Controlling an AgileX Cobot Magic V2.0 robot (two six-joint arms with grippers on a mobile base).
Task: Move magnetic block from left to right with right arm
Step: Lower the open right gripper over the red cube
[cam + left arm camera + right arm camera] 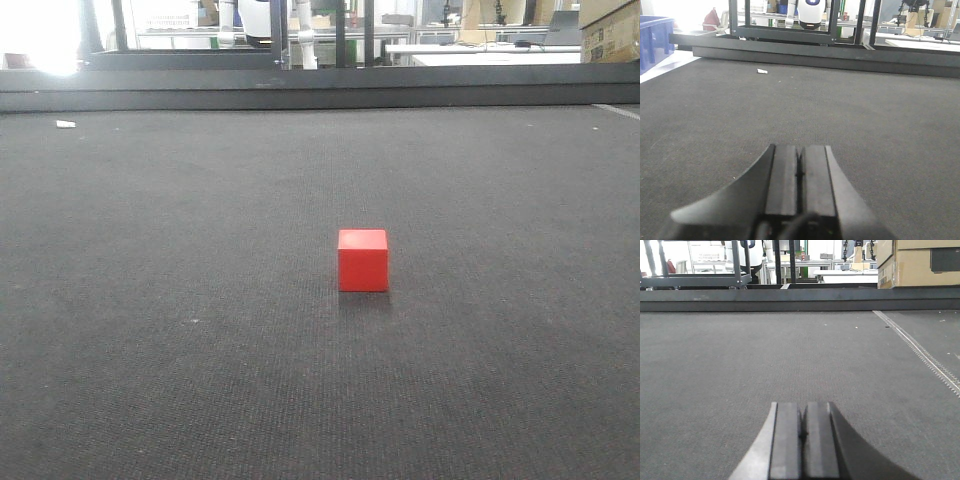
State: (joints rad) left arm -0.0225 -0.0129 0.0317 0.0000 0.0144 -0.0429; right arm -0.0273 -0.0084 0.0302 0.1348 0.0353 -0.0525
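dark grey counter (150,380) fills my front view, with the magnetic block (362,260) sitting flat on it, slightly right of centre and well short of the far rail (320,95). my left fingers (784,180) are pressed together low over the counter; my right fingers (786,440) are pressed together too, holding nothing.

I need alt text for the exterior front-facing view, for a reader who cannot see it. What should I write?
A small red-orange magnetic block sits on a dark grey mat, slightly right of the picture's centre. No robot arm or gripper appears over the mat. Beyond the mat's far edge stand black frames and a bright workshop.
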